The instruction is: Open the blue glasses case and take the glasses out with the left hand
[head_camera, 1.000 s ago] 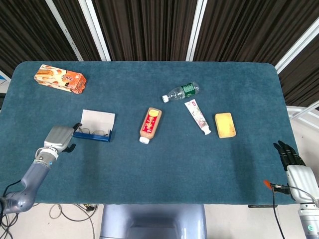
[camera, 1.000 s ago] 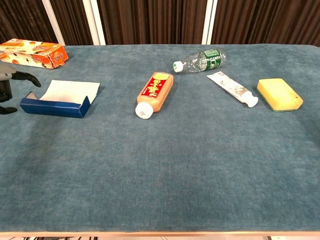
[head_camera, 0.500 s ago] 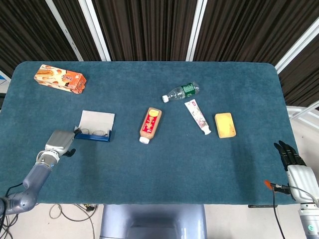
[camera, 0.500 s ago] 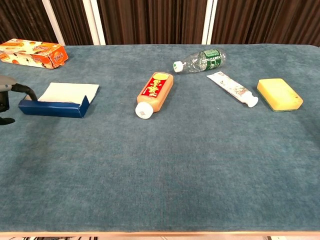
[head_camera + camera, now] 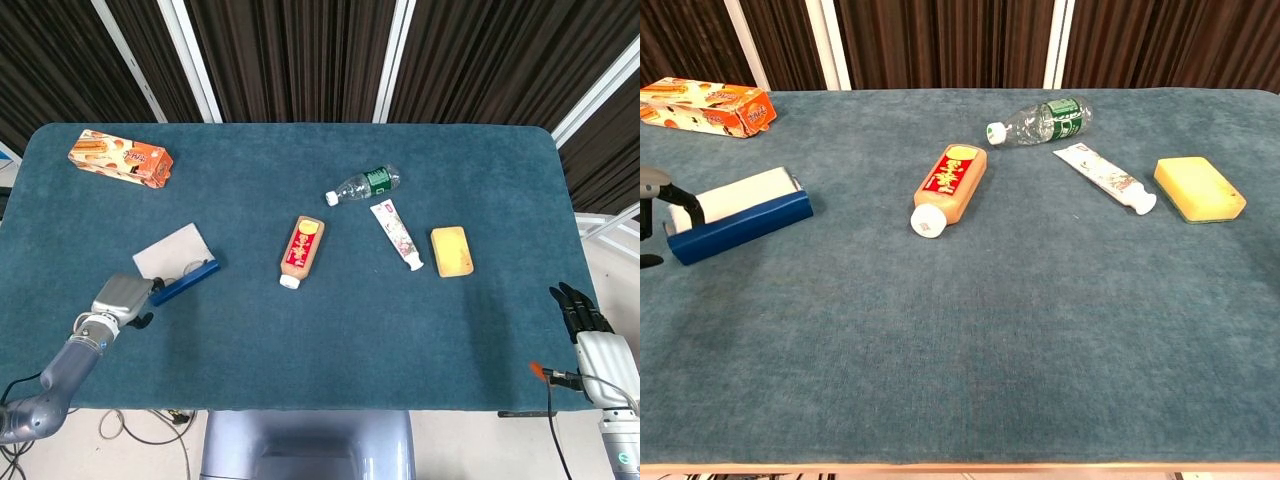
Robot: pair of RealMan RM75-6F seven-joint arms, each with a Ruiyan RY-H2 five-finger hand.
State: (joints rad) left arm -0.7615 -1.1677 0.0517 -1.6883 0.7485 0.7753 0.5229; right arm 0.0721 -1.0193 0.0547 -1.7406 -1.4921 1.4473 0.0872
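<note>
The blue glasses case [image 5: 186, 282] lies open and slanted at the table's left, its pale lid [image 5: 168, 251] folded back flat. A thin part of the glasses [image 5: 179, 270] shows inside it in the head view. In the chest view the case [image 5: 740, 222] hides them behind its blue wall. My left hand [image 5: 121, 297] is at the case's near left end, and one dark finger [image 5: 682, 200] hooks over that end. My right hand [image 5: 584, 316] hangs beyond the table's right edge, fingers stretched out and holding nothing.
An orange biscuit box [image 5: 121, 159] lies at the far left. A sauce bottle [image 5: 301, 250], a water bottle [image 5: 363, 185], a tube [image 5: 397, 235] and a yellow sponge [image 5: 451, 250] lie in the middle and right. The table edge [image 5: 300, 410] is close to my left hand.
My left hand has drawn back toward the near edge, swinging the case's left end with it. The case now lies slanted instead of square. The right hand has not moved.
</note>
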